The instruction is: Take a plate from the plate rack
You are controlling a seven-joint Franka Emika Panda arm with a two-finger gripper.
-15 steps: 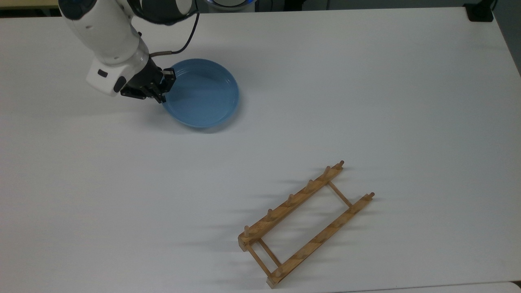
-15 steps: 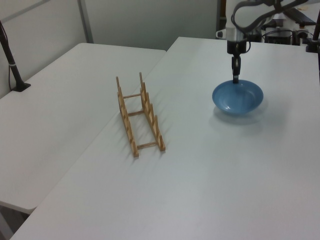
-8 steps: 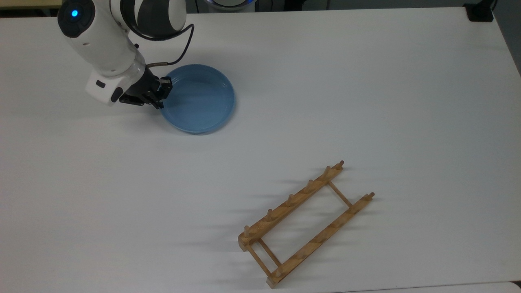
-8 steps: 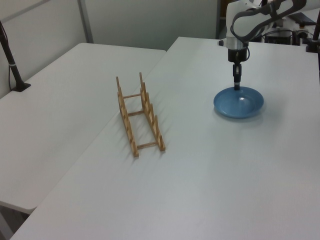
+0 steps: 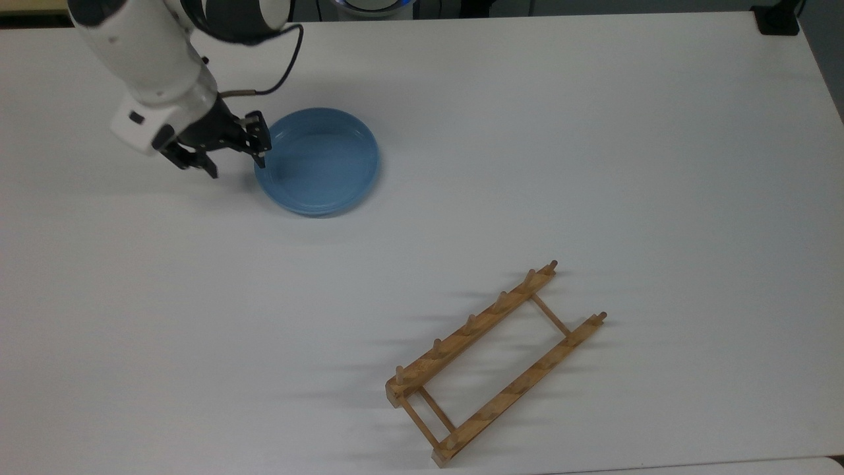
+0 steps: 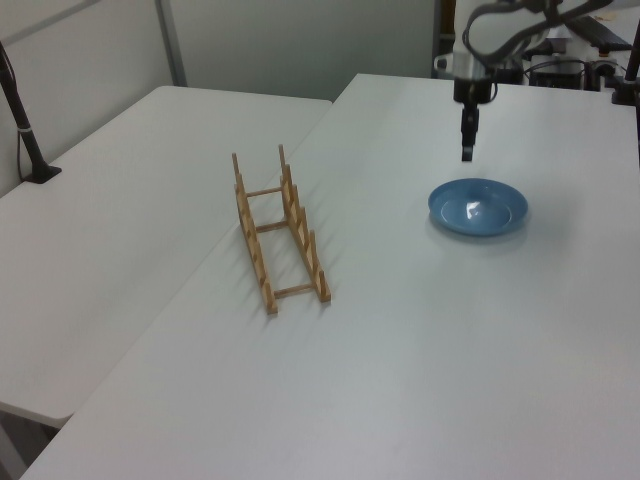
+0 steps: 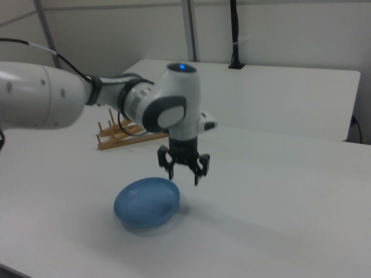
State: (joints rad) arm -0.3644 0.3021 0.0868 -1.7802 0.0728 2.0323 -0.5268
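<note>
The plate [image 5: 318, 161] is seen lying flat on the white table [image 5: 593, 165], well apart from the plate rack [image 5: 494, 363], which stands with nothing between its pegs toward the top view's lower right. In the left view the plate [image 6: 478, 207] is placed to the right of the rack [image 6: 278, 232], with bare tabletop [image 6: 400, 350] between them.

The gripper [image 5: 234, 156] is held above the table just beside the plate's rim, on the top view's left, and its two fingers are spread wide apart — nothing is gripped between them. In the right view the gripper [image 7: 184, 171] is shown hanging clear of the plate [image 7: 146, 202], a gap being visible between the fingertips and the rim below; one finger [image 7: 170, 169] is set over the plate's far edge and the other [image 7: 197, 174] beyond it, over bare table [image 7: 278, 220]. In the left view the gripper [image 6: 466, 150] is seen pointing straight down, above the plate's far side.

The rack [image 7: 124, 134] is partly hidden behind the white arm [image 7: 87, 98] in the right view.
</note>
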